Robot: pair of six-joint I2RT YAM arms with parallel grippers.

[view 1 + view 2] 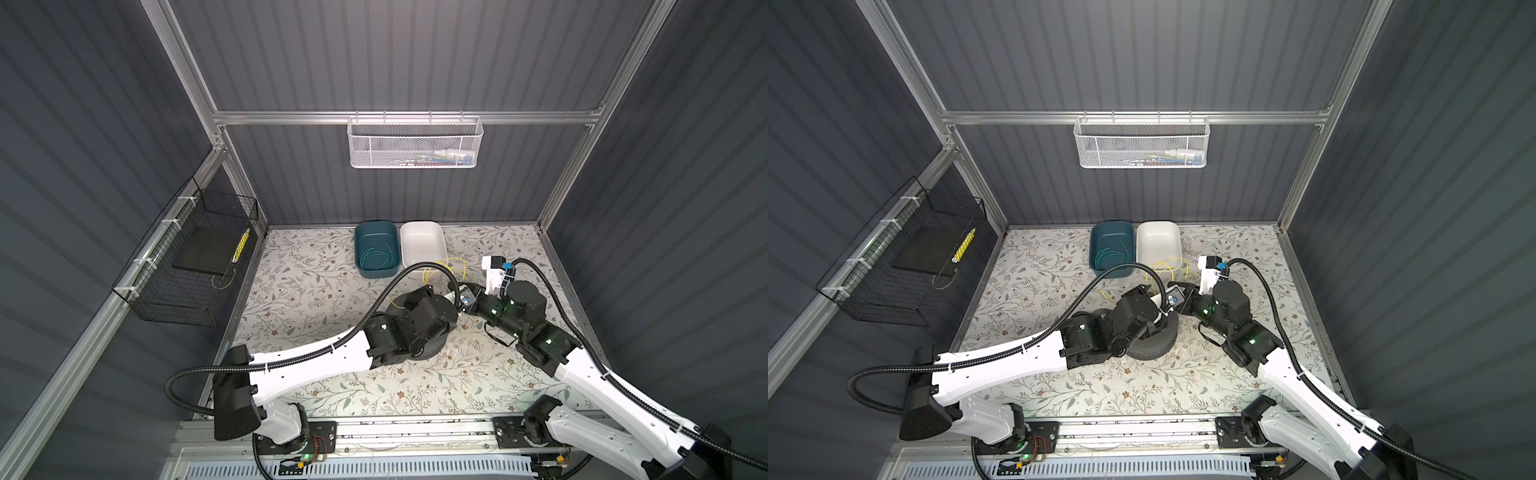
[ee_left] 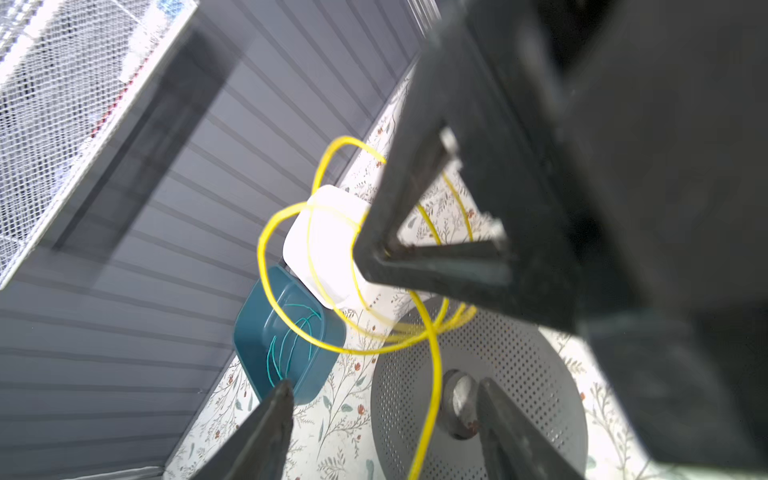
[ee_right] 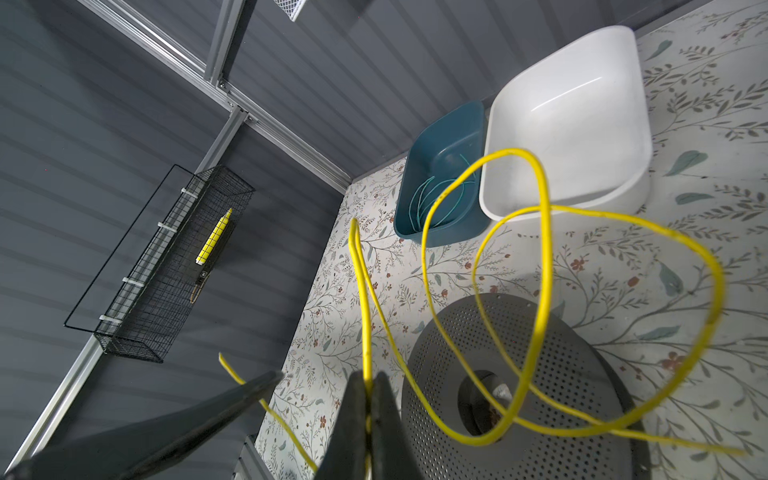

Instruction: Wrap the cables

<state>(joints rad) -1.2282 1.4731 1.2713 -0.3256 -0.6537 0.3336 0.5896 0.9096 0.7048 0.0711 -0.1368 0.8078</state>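
Mid-wrap: my right gripper [image 3: 369, 378] clamps the yellow cable [image 3: 511, 153] at lower centre; my left gripper [image 2: 384, 386], released, probably regrasps next.

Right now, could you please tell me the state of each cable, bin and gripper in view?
yellow cable: unwrapped, in loose loops, pinched by the right gripper.
teal-green cable: loosely coiled inside the teal bin.
white bin: empty.
right gripper: shut on the yellow cable.
left gripper: open, a yellow strand showing between its fingers.
perforated disc: lying flat beneath the loops.
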